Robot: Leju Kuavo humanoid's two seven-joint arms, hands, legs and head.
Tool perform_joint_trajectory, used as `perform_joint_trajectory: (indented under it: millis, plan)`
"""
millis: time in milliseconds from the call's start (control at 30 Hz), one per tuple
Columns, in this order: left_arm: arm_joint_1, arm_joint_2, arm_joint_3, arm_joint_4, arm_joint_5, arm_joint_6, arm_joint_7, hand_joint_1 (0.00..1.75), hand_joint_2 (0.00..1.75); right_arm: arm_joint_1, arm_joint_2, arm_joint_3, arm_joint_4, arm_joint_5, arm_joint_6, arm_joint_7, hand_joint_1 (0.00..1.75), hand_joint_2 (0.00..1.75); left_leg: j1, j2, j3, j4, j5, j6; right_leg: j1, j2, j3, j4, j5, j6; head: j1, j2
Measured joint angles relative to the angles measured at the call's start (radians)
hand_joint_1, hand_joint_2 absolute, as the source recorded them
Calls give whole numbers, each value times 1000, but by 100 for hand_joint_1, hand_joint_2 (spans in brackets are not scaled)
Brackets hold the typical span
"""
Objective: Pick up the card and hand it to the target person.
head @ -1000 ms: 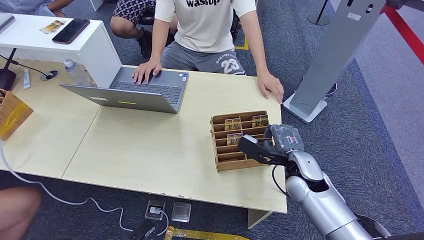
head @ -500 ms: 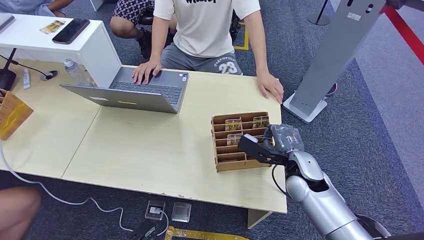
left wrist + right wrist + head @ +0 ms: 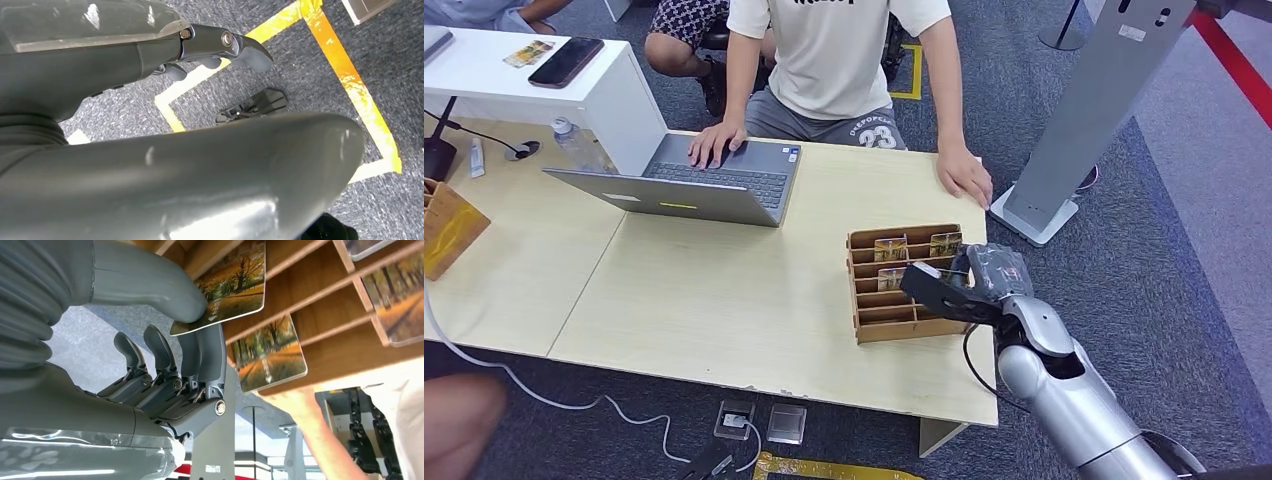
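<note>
We see the right hand [image 3: 165, 360] pinching a glossy autumn-tree picture card [image 3: 227, 290] in the slotted brown wooden rack [image 3: 904, 285]. The left hand [image 3: 220, 47] hangs over carpet, seemingly holding nothing.

Silver arm [image 3: 1064, 400] at lower right of the head view, black cable [image 3: 972, 355] looped beside it; right hand [image 3: 165, 370] has grey ribbed cover, thick grey thumb, darker fingers [image 3: 150, 347], silver screws.
</note>
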Motion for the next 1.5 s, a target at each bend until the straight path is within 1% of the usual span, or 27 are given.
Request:
perform_joint_trajectory:
  millis: [167,233,467,600,667,767,900,1000,1100,1133,1200,1333,1467,1500]
  plan:
    - [7,7,4,1,6,1,1,0,0,-30,-29,-1,-95,-74,129,55,145,175,0,0,0,0,0,0,0,0,0,0,0,0,0,0]
    - [11,9,7,1,8,2,1,0,0,-46,-42,-2,-138,-95,157,68,145,175,0,0,0,0,0,0,0,0,0,0,0,0,0,0]
    - [23,10,18,2,20,6,-2,0,0,-80,-76,-8,-281,-135,185,82,145,175,0,0,0,0,0,0,0,0,0,0,0,0,0,0]
    - [24,10,23,3,22,6,-2,0,0,-80,-79,-4,-328,-128,171,50,145,175,0,0,0,0,0,0,0,0,0,0,0,0,0,0]
    - [24,10,24,3,22,5,-2,0,0,-80,-76,-1,-331,-100,138,18,145,175,0,0,0,0,0,0,0,0,0,0,0,0,0,0]
    - [22,10,24,3,22,3,-2,0,0,-80,-64,1,-323,-36,52,-29,145,175,0,0,0,0,0,0,0,0,0,0,0,0,0,0]
    - [18,7,24,3,20,-1,-5,0,0,-79,-41,2,-279,57,-91,-102,145,175,0,0,0,0,0,0,0,0,0,0,0,0,0,0]
    - [15,5,24,3,15,-3,-5,0,0,-74,-27,1,-237,130,-223,-152,145,175,0,0,0,0,0,0,0,0,0,0,0,0,0,0]
    - [10,3,24,3,10,-4,-4,0,0,-63,-13,-4,-193,195,-359,-184,145,175,0,0,0,0,0,0,0,0,0,0,0,0,-1,0]
    - [9,2,24,3,10,-4,-3,0,0,-58,-9,-6,-181,210,-393,-191,145,175,0,0,0,0,0,0,0,0,0,0,0,0,-1,0]
    - [7,1,24,3,9,-4,-2,0,0,-53,-3,-8,-160,228,-430,-199,145,175,0,0,0,0,0,0,0,0,0,0,0,0,-1,0]
    - [5,-1,24,3,6,-9,-9,0,175,-50,9,-9,-120,235,-441,-202,0,175,0,0,0,0,0,0,0,0,0,0,0,0,0,0]
    - [5,-1,24,3,2,-12,-31,0,0,-49,20,-9,-90,221,-448,-199,0,175,0,0,0,0,0,0,0,0,0,0,0,0,0,0]
    - [5,-1,24,3,3,-11,-34,0,0,-49,22,-9,-86,212,-448,-198,0,175,0,0,0,0,0,0,0,0,0,0,0,0,0,0]
